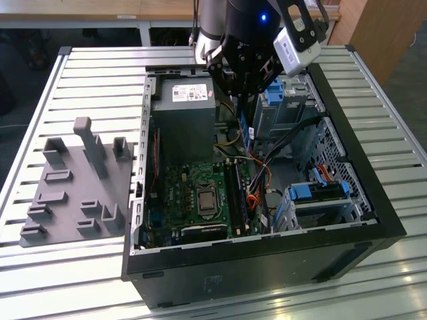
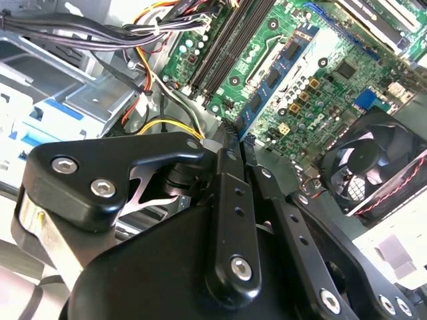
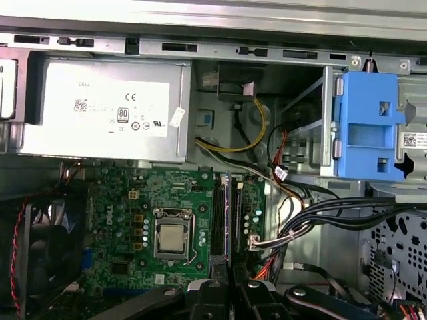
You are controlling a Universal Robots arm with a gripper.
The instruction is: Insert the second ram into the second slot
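Now, gripper (image 2: 237, 141): seen clamped on the second ram (image 2: 279, 70); jaws are shut across its flat faces at one short end.
Second ram: carried in the air inside the open case (image 1: 267, 267), not yet seated. The stick juts lengthwise beyond the fingertips; in the first wrist view it's seen edge-on as a thin blue line.
Slots: memory slots (image 3: 217, 207) are laid side by side on the motherboard (image 3: 127, 193), between the CPU socket (image 3: 172, 240) and the cable bundle (image 3: 320, 213).
Alignment: which slot is being aimed at can't be told.
Arm: hung over the case's far half in the ext. view, near the PSU (image 1: 183, 127).
Handling (judged): a light, stiff, thin board is expected; fragile too. It's likely to be cracked or bent if pushed in skewed, and the chips and contact edge are best left untouched.
Hold (judged): flat faces or short ends are best pinched, clear of the contacts. With an end grip like this a long lever is left, so tilt should be watched for.
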